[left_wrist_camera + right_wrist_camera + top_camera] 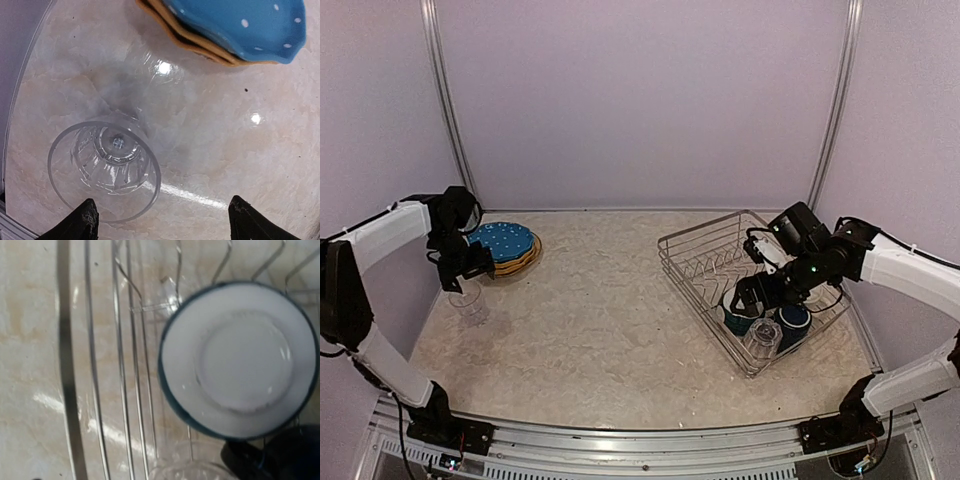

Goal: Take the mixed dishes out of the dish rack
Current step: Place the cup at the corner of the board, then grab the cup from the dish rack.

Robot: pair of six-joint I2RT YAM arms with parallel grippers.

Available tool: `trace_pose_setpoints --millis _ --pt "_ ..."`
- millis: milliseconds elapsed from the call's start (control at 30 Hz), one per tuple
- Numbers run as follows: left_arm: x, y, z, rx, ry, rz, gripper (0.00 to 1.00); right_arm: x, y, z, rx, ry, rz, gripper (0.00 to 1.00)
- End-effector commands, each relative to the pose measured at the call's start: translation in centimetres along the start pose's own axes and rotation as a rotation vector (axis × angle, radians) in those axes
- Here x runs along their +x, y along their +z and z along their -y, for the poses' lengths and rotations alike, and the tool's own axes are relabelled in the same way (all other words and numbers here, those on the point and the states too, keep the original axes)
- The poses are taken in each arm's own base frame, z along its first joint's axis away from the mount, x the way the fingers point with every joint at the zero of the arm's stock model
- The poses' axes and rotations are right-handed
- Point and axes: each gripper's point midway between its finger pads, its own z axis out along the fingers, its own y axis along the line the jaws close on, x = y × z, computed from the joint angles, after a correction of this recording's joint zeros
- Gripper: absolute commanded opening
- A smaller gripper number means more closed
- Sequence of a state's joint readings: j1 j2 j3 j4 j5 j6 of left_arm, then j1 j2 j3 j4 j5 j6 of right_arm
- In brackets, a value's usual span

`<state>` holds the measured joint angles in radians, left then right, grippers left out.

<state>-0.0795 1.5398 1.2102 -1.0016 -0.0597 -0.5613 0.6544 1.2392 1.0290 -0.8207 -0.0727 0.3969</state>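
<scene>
**A:** Entry 1, the largest piece?
**B:** Beige marbled table top point(610, 310). Everything stands on it.

**A:** Entry 2?
**B:** Rectangular silver wire dish rack point(705, 262), on the right side of the table.

**A:** Entry 3?
**B:** Blue white-dotted scalloped plate point(502, 240), topmost on the orange plates point(525, 262). This is 1 stack at the far left, well apart from the rack.

**A:** What is inside the rack?
**B:** 3 pieces sit in its near corner. The teal bowl with white base point(738, 318) is upside down, and the navy mug point(793, 322) is just beside it. 1 clear glass point(761, 340) is in front of both.

**A:** Loose items?
**B:** 1 clear faceted glass point(105, 172) stands on the table near the plate stack.

**A:** And the pincers?
**B:** The left gripper point(162, 220) is above the faceted glass with its jaws wide, gripping nothing. The right gripper point(748, 298) is over the teal bowl with its jaws wide apart, holding nothing.
</scene>
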Motion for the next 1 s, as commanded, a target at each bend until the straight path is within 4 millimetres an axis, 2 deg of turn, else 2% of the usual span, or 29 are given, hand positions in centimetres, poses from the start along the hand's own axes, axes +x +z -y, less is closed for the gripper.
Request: trace_pose_setpoints --millis 0,67,100,200,233,300,367,433,600,700,833,967 --pt "-2.1 -6.6 3.3 0.204 0.069 0.162 0.9 1.8 -0.6 0.6 0.038 0.064 -0.058 1.0" --pt "-3.0 -10.5 6.6 0.359 0.139 0.268 0.98 2.6 -0.6 0.7 0.044 0.112 -0.088 1.0" --pt "-3.1 -12.9 8.5 0.425 0.194 0.326 0.99 3.0 -0.7 0.5 0.04 0.128 -0.099 1.0" --pt "-3.2 -17.6 12.5 0.516 0.341 0.448 0.99 3.7 -1.1 0.2 0.037 0.166 -0.118 0.99" --pt "-2.8 -19.2 14.3 0.546 0.402 0.48 0.99 3.9 -1.3 0.0 0.031 0.178 -0.12 0.97" --pt "-2.0 -20.5 16.9 0.582 0.501 0.515 0.99 4.4 -1.3 -0.2 0.02 0.204 -0.133 0.93" --pt "-1.3 -20.5 18.5 0.604 0.557 0.53 0.99 4.9 -1.3 -0.4 0.016 0.228 -0.144 0.89" --pt "-0.7 -19.8 19.2 0.638 0.577 0.509 0.99 5.5 -1.4 -0.2 0.028 0.251 -0.152 0.87" --pt "0.4 -17.8 18.9 0.672 0.588 0.474 0.99 6.6 -1.7 0.8 0.079 0.297 -0.16 0.95" --pt "0.7 -17.5 18.5 0.687 0.578 0.464 0.99 6.7 -1.4 1.2 0.104 0.299 -0.167 0.99" --pt "0.9 -17.3 18.2 0.683 0.582 0.459 0.99 6.5 -0.5 1.3 0.118 0.297 -0.184 0.98" --pt "1.1 -17.5 18.3 0.696 0.582 0.454 0.99 5.8 0.2 1.4 0.14 0.293 -0.178 0.93"
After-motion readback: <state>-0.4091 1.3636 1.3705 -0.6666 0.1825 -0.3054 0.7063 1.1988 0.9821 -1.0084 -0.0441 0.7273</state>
